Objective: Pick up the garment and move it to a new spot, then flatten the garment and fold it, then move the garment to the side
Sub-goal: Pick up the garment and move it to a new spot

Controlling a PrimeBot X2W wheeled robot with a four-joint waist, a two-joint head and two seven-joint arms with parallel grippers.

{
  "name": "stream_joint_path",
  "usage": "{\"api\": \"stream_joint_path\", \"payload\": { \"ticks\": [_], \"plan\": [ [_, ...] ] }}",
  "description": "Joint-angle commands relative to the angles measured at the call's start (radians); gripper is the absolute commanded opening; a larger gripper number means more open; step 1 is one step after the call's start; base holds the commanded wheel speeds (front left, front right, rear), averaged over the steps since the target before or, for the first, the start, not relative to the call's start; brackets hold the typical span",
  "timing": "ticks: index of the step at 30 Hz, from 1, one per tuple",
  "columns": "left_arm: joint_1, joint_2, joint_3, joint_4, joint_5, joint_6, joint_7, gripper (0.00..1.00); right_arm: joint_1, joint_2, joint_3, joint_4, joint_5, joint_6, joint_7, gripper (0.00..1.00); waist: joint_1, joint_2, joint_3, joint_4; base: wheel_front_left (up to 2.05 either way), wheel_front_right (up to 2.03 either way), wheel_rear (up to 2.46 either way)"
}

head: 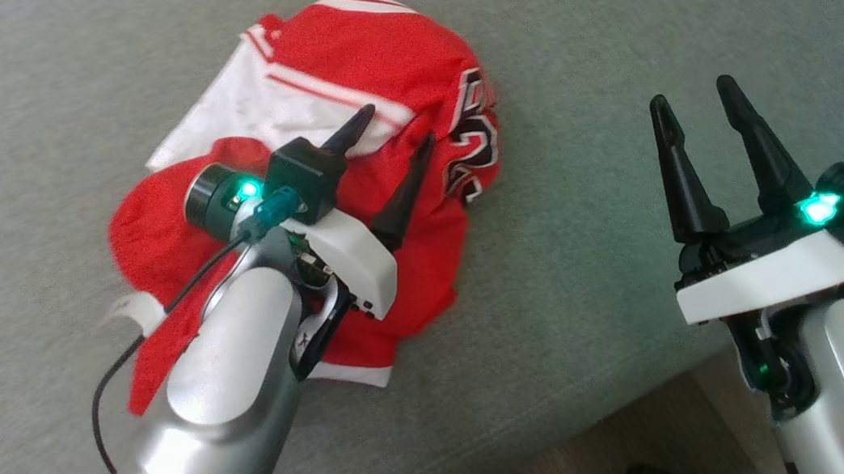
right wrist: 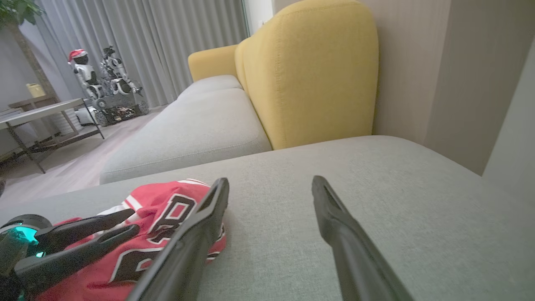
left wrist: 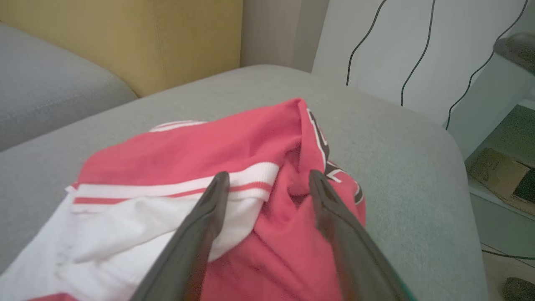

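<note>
Though bunched, garment [head: 382,55] inside cushion [head: 608,41] edges, bare fabric rightward.

Red garment [head: 366,57] with a white panel, red-and-white striped trim, black lettering edged in white. Plain grey sofa seat [head: 645,12]; mustard yellow backrest [right wrist: 309,75]. Black fingers, white housings, green lights on left pincer [head: 397,124] and right pincer [head: 691,92].
</note>
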Motion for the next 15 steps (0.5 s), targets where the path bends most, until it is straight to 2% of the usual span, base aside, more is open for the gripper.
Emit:
{"api": "stream_joint_path", "payload": {
  "ticks": [1,6,15],
  "plan": [
    [-0.021,0.004,0.027,-0.042,-0.009,0.002,-0.020,1.00,-0.023,-0.002,0.016,-0.028,-0.009,-0.001,-0.002,1.00,0.0000,0.0000,-0.032,0.037,0.00,0.00,0.00],
    [0.029,0.016,0.066,-0.107,-0.028,0.059,-0.059,1.00,-0.014,-0.002,0.010,-0.028,-0.049,-0.001,0.020,1.00,0.0000,0.0000,-0.084,0.114,0.00,0.00,0.00],
    [0.181,0.110,0.224,-0.237,-0.091,0.201,-0.097,1.00,0.013,-0.002,-0.003,-0.038,-0.091,-0.001,0.064,1.00,0.0000,0.0000,-0.161,0.242,0.00,0.00,0.00]
  ]
}}
